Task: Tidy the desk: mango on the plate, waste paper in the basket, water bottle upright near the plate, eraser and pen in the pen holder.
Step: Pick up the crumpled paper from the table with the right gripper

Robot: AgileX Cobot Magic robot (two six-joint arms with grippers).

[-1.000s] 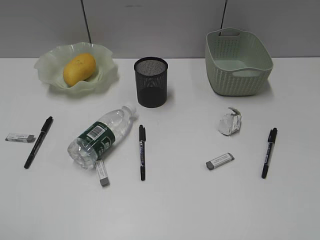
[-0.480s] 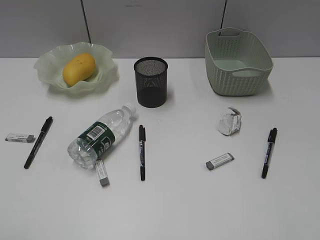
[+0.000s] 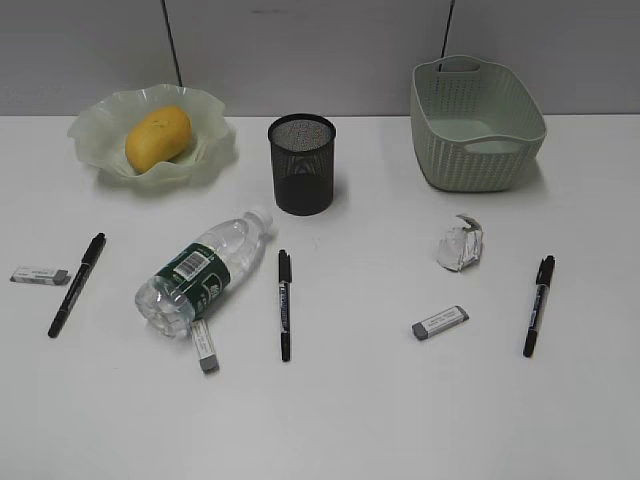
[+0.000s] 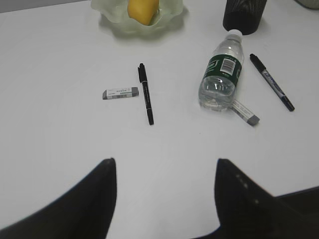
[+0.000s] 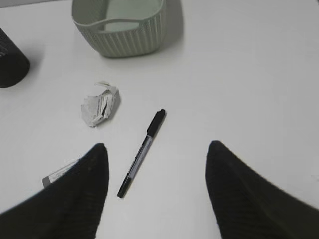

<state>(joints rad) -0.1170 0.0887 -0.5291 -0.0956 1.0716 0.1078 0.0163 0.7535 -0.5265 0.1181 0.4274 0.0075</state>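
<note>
The mango [image 3: 158, 137] lies on the green plate [image 3: 100, 125] at the back left. The water bottle [image 3: 200, 272] lies on its side, an eraser [image 3: 204, 346] at its base. The waste paper [image 3: 460, 244] sits in front of the basket [image 3: 476, 125]. The black pen holder [image 3: 302, 163] stands at the back centre. Pens lie at the left [image 3: 77, 284], the middle [image 3: 284, 303] and the right [image 3: 538, 304]. My left gripper [image 4: 164, 162] hangs open over bare desk. My right gripper [image 5: 157, 145] is open short of the right pen [image 5: 142, 152]. Neither gripper shows in the exterior view.
Two more erasers lie on the desk [image 3: 350, 420], one at the far left [image 3: 40, 275] and one right of centre [image 3: 440, 321]. A grey wall runs behind the desk's back edge.
</note>
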